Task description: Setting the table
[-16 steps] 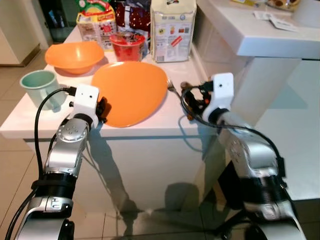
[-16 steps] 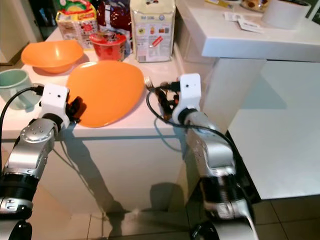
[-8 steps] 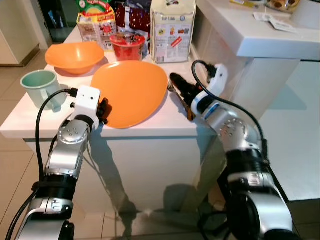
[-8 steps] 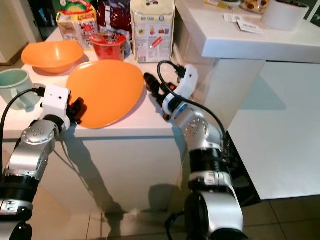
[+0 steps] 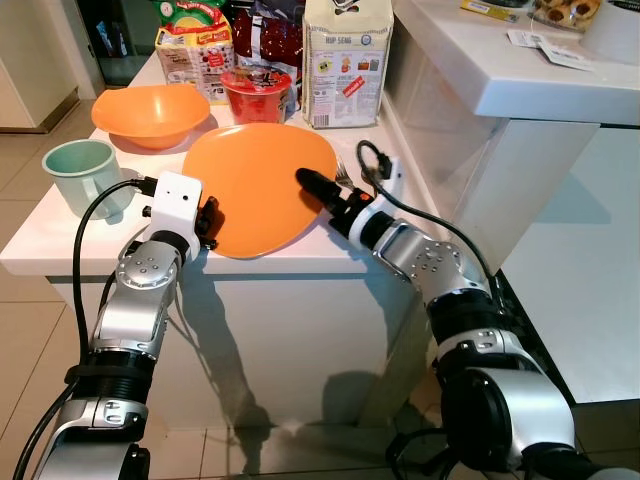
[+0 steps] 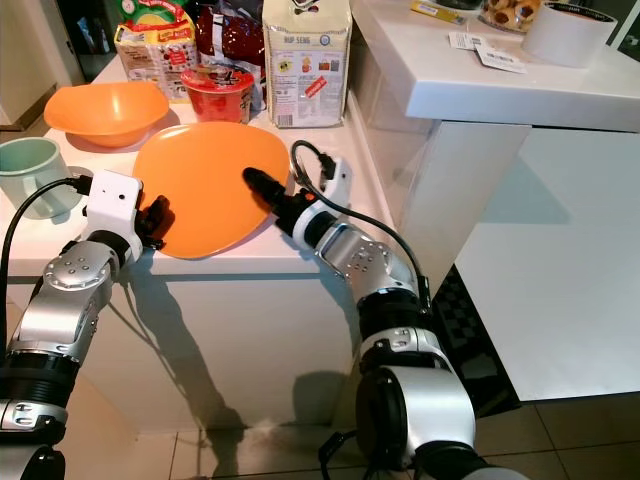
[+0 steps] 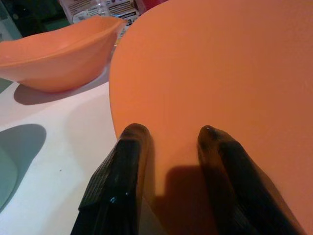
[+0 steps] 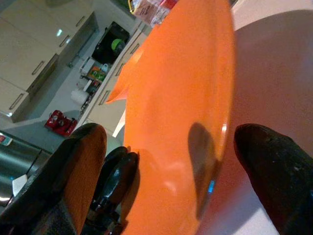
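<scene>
Right tool (image 5: pixel 312 183) has swung over plate (image 5: pixel 255 170), fingers open astride its rim (nothing gripped). Left tool (image 7: pixel 168 139) open at opposite edge; two-handed lift likely next.

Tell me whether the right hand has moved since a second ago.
Yes. The right hand has swung left from the table's right edge, over the orange plate.

Showing on the counter: one orange plate (image 5: pixel 262 182), one orange bowl (image 5: pixel 148 113), one green mug (image 5: pixel 82 172), one fork (image 5: pixel 343 174), one red cup (image 5: pixel 255 92), three food packages (image 5: pixel 346 55).
</scene>
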